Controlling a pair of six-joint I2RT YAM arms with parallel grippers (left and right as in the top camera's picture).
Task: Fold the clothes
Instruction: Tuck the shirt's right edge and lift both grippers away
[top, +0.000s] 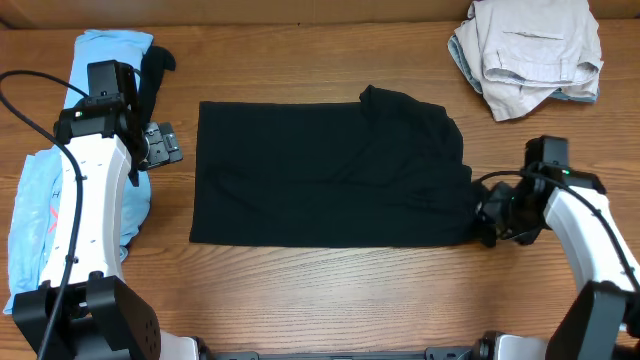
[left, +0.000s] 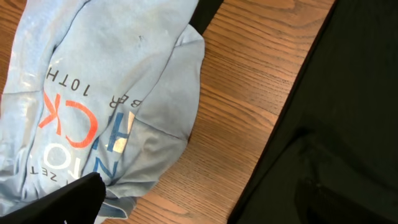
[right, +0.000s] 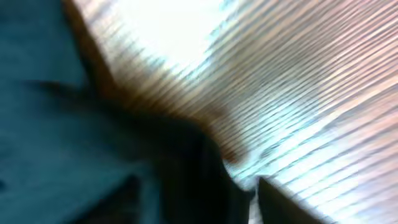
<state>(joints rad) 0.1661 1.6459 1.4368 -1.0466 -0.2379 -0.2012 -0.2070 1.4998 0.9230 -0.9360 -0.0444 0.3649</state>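
The clothes lie in three places on the wooden table. A large black shirt is spread flat as a rectangle in the middle, with a bunched part at its upper right. At the far left lies a light blue T-shirt with red and white lettering. My left gripper hangs open between this T-shirt and the black shirt's left edge, holding nothing. My right gripper sits at the black shirt's right edge. Its wrist view is blurred, with dark fabric at the parted jaws and both fingers showing.
A crumpled beige-grey pile sits at the back right corner. A black strip lies by the top of the blue T-shirt. Bare wood runs along the front of the table.
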